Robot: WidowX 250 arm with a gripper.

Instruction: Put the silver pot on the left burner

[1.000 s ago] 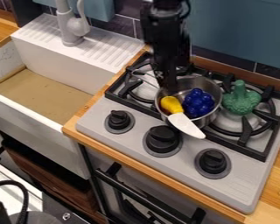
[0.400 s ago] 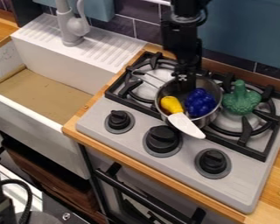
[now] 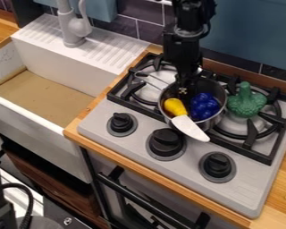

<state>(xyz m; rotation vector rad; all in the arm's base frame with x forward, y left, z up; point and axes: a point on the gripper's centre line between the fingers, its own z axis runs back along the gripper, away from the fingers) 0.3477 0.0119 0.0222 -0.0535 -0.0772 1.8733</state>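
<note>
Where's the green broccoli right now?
In the camera view, the green broccoli sits on the right burner, just to the right of the silver pot.

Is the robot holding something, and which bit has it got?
I can't tell. The hand is down at the back of the pot, but whether it grips the pot there doesn't show.
</note>
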